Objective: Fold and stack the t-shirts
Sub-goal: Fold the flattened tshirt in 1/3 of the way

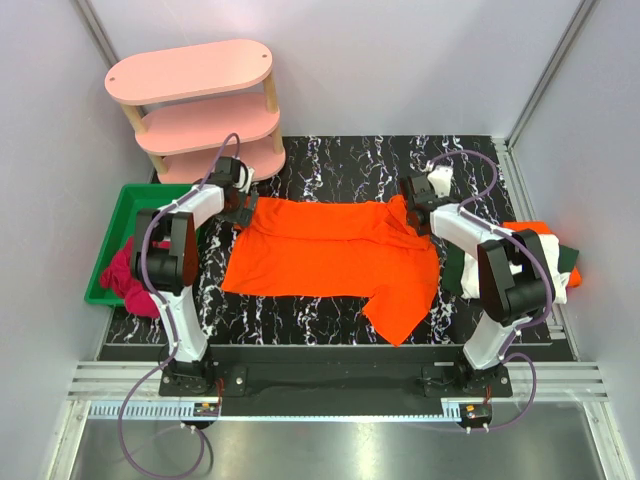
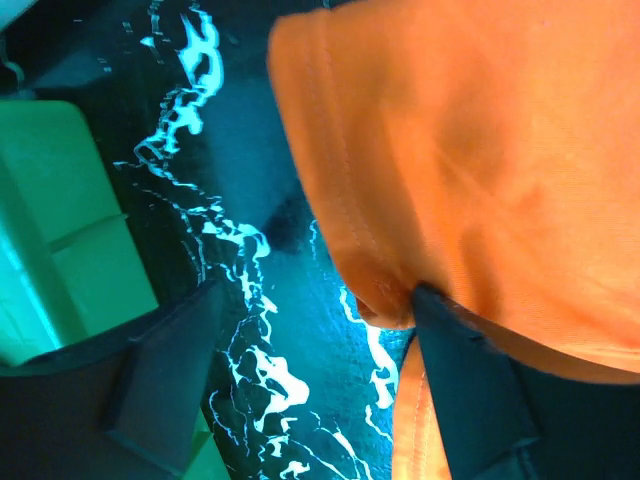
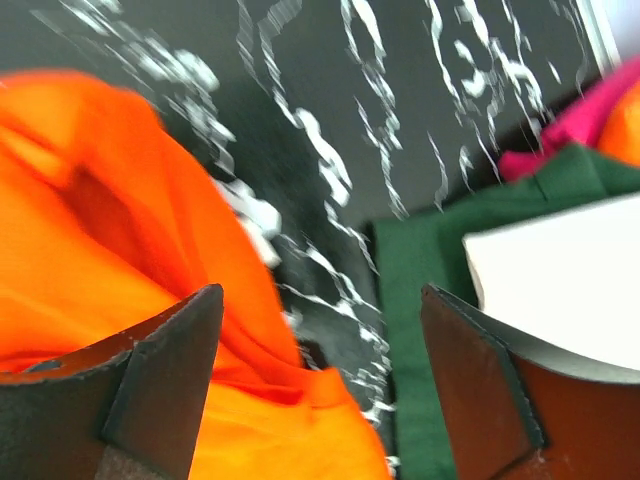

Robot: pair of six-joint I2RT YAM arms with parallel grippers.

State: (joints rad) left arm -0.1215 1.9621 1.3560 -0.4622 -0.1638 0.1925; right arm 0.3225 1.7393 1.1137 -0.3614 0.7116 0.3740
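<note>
Left gripper (image 1: 238,205): released, jaws wide apart, marble table (image 1: 330,165) visible in the gap. Sitting at the far-left corner of the big orange t-shirt (image 1: 330,255). In the left wrist view the shirt's hemmed edge (image 2: 340,200) is bunched against the tip of 1 finger (image 2: 470,390) and drapes over that side; the other finger (image 2: 165,390) is clear of cloth, with the green bin (image 2: 60,250) just outboard of it.

Right gripper (image 1: 418,215): also released, jaws wide apart, orange cloth and table between them. It's at the shirt's far-right corner. In the right wrist view orange cloth (image 3: 120,230) is heaped around 1 finger (image 3: 160,380). On the other finger's side (image 3: 480,390) is the folded stack: dark green t-shirt (image 3: 415,250) with a white t-shirt (image 3: 560,290) on top, some magenta cloth (image 3: 590,110) beyond them.

Big orange shirt lies spread flat between the 2 grippers, 1 sleeve flopped toward the arm bases on the right gripper's side. From above, a folded orange t-shirt (image 1: 530,232) also shows in the stack, outboard of the right gripper.

Bin holds a crumpled red cloth (image 1: 125,275), outboard of the left gripper. Pink 3-tier shelf (image 1: 195,75) stands beyond the left gripper.
</note>
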